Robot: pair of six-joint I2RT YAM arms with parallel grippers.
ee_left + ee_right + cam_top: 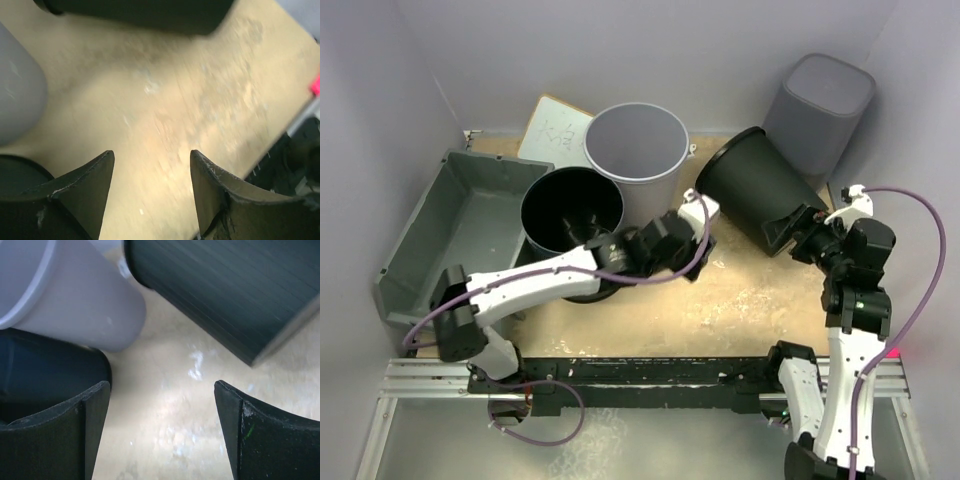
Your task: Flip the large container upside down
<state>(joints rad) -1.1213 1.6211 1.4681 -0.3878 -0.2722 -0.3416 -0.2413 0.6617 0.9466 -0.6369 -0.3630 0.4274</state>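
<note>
The large container [450, 225] is a tipped black bin right of the middle in the top view. Both wrist views show it. My left gripper [697, 228] reaches over the table's middle, well right of the grey tub, past the black round bucket [570, 215]. In the left wrist view its fingers [152, 165] stand open over bare tabletop, holding nothing. My right gripper [786, 236] sits by the base of the tipped black bin [755, 190]. Its jaws [162, 395] are open and empty.
A grey round bucket [635, 150] stands behind the black one, with a clipboard [555, 128] to its left. A tall dark-grey square bin [817, 110] fills the back right corner. Grey walls close in the table's left, back and right sides.
</note>
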